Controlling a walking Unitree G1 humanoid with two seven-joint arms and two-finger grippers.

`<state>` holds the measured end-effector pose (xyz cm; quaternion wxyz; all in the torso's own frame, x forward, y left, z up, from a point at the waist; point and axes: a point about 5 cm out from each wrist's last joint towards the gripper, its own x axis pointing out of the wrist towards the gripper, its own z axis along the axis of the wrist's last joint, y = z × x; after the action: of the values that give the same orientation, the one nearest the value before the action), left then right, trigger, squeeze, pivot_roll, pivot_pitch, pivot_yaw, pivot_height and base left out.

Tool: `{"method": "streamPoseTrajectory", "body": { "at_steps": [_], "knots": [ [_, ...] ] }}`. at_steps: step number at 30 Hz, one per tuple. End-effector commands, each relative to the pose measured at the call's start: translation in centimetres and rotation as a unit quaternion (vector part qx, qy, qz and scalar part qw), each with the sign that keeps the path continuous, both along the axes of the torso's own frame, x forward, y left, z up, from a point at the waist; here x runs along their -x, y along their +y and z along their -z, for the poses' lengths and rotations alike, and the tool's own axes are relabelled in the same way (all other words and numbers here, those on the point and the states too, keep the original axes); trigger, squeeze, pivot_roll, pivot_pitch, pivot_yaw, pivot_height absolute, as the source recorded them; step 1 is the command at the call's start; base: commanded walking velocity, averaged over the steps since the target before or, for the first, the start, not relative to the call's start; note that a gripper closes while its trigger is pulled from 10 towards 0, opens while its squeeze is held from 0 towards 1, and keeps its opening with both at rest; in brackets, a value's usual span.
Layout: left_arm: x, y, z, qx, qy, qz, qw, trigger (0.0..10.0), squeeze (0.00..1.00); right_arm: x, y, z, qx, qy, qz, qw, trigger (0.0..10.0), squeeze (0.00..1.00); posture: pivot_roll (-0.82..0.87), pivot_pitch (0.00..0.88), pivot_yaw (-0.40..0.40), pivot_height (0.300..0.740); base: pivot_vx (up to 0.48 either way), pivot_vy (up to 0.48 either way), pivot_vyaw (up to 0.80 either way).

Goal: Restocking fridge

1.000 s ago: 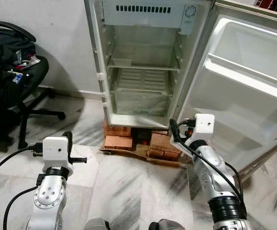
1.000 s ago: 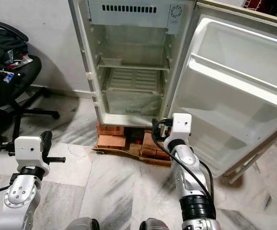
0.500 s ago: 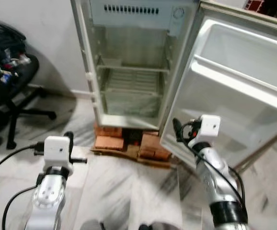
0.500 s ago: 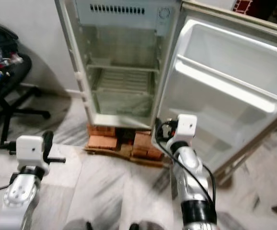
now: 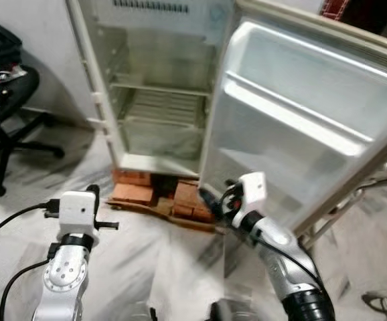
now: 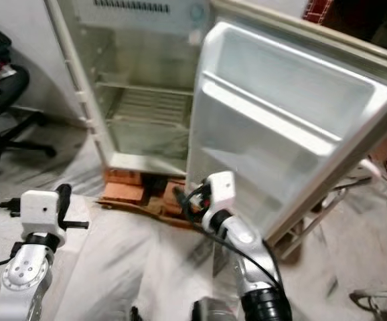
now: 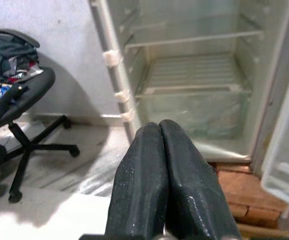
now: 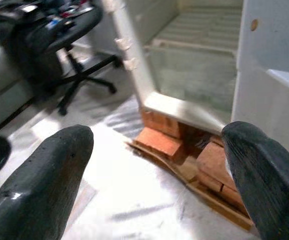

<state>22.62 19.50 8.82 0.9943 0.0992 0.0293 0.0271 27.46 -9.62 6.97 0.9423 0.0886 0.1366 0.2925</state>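
1. Marble-patterned floor (image 5: 160, 267), pale with grey veining, runs up to a plain wall; a black office chair (image 5: 6, 100) loaded with dark clutter stands at the robot's left, near the wall.
2. Fridge (image 5: 155, 100): upright against the wall, cabinet open, shelves and lower drawer bare as far as can be seen. It rests on a base of red bricks (image 5: 132, 192) laid over a flat board.
3. Fridge door (image 5: 300, 127): swung wide toward the robot's right, its white inner liner and door shelves facing the camera, with nothing visible in them.
4. Left gripper (image 7: 165, 150): raised in front of the robot at its left, pointed toward the open cabinet, well apart from it. Its two black fingers (image 7: 139, 175) are pressed together with nothing between them.
5. Right gripper (image 8: 154, 165): held low, close to the lower edge of the door and near the bricks. Its fingers (image 8: 44, 175) are spread wide and hold nothing.
6. Stock items for the fridge: none can be made out near either gripper.
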Motion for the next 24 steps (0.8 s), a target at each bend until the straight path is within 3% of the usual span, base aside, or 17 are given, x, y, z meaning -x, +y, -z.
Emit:
{"method": "streamPoseTrajectory", "body": {
  "at_steps": [1, 7, 12, 19, 24],
  "knots": [
    [0.2, -0.5, 0.2, 0.000, 0.004, 0.006, 1.000, 10.0, 0.00, 0.4, -0.6, 0.4, 0.016, 0.015, -0.019, 1.000, 10.0, 0.00, 0.01, 0.074, -0.017, 0.735, 0.000, -0.480, 0.00],
    [-0.1, -0.5, 0.2, -0.001, 0.005, 0.007, 1.000, 10.0, 0.00, 0.1, -0.7, 0.3, 0.029, 0.011, -0.044, 0.999, 10.0, 0.00, 0.01, 0.081, -0.017, 0.735, 0.000, -0.480, 0.00],
    [-0.2, -0.6, 0.1, -0.001, 0.003, 0.008, 1.000, 10.0, 0.00, -0.2, -0.8, -0.4, -0.003, 0.014, -0.057, 0.998, 10.0, 0.00, 0.01, 0.077, -0.017, 0.735, 0.000, -0.475, 0.00],
    [-0.1, -0.7, 0.1, 0.001, 0.003, 0.008, 1.000, 10.0, 0.00, 0.3, -0.9, -0.4, 0.018, 0.008, -0.105, 0.994, 10.0, 0.00, 0.01, 0.085, -0.023, 0.735, 0.000, -0.426, 0.00],
    [0.5, -0.3, 0.2, 0.003, 0.006, -0.003, 1.000, 10.0, 0.00, -1.0, -2.0, -0.8, 0.005, 0.005, -0.069, 0.998, 10.0, 0.00, 0.04, 0.095, -0.035, 0.735, 0.000, 0.000, 0.00]
  ]
}}
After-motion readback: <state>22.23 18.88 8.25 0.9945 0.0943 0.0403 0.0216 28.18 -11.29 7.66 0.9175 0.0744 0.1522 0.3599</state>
